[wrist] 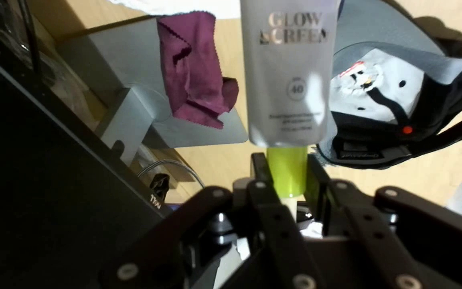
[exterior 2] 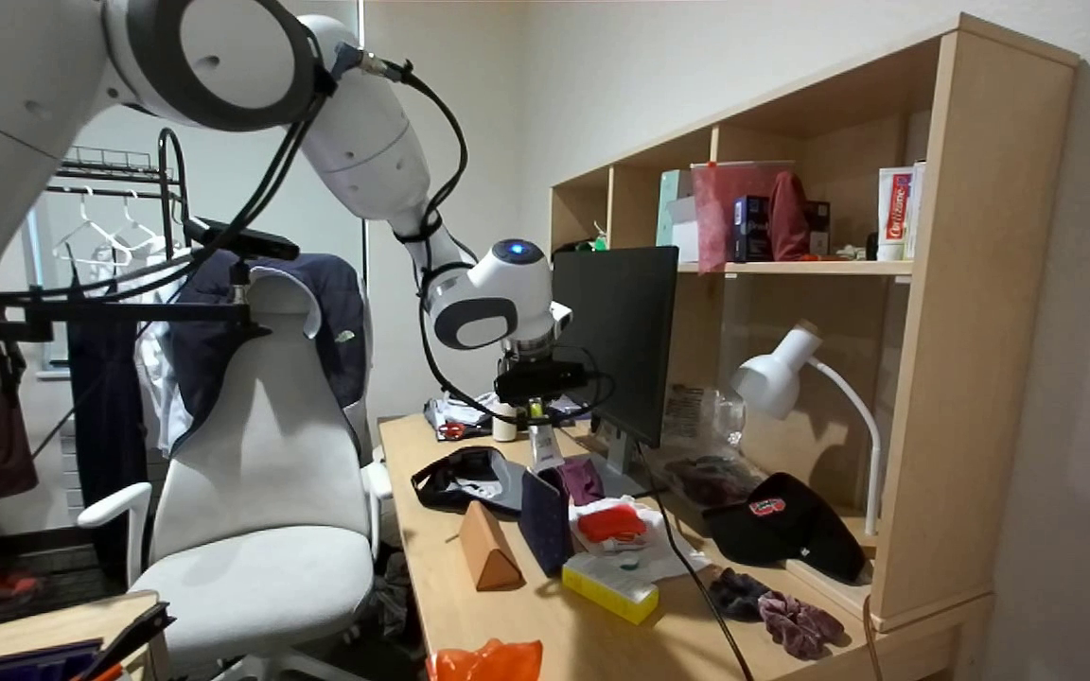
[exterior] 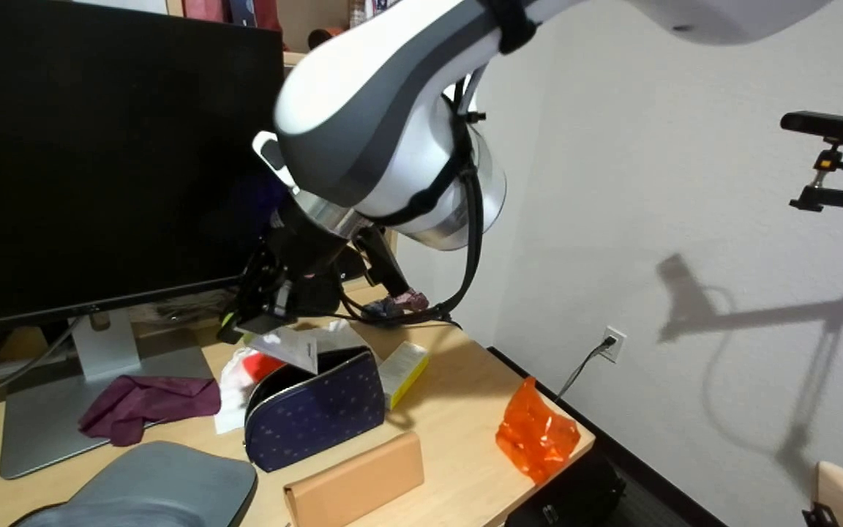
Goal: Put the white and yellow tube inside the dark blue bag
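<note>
One pincer [wrist: 288,166] clamps one tube [wrist: 289,76] above one bag [exterior: 319,423].

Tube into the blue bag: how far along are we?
Done: white and yellow tube picked up; dark blue bag standing open.
In hand: gripper shut on the tube's yellow cap; in an exterior view the free end overlaps the bag's mouth.
Left: lower it in and release; most of the tube shows outside the bag. Whether the tip is past the rim is unclear.
</note>
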### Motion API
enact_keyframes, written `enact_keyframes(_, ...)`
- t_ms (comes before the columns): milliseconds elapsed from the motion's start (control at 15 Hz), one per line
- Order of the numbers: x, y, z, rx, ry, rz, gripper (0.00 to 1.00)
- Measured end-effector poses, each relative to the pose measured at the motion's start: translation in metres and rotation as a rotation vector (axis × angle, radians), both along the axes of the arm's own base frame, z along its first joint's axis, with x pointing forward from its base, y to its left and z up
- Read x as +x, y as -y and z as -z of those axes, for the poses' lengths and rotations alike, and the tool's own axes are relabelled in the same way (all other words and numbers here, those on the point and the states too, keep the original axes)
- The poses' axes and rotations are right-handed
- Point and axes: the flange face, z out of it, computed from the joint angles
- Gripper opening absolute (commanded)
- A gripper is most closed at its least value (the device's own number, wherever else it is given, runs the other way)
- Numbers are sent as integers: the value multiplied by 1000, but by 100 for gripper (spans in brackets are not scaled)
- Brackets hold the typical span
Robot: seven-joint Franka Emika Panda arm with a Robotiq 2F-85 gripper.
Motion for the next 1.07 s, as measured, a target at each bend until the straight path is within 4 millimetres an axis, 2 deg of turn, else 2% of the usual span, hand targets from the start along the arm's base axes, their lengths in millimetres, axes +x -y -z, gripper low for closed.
enact_keyframes(200,1,-1,-2,26,33,34,25)
enact_keyframes(267,2,-1,-3,27,34,35,13)
enact_keyframes(533,3,1,-2,15,48,44,13)
enact_keyframes(800,4,0,-3,-36,149,117,13)
enact_keyframes(1067,-2,-7,12,-91,152,151,13)
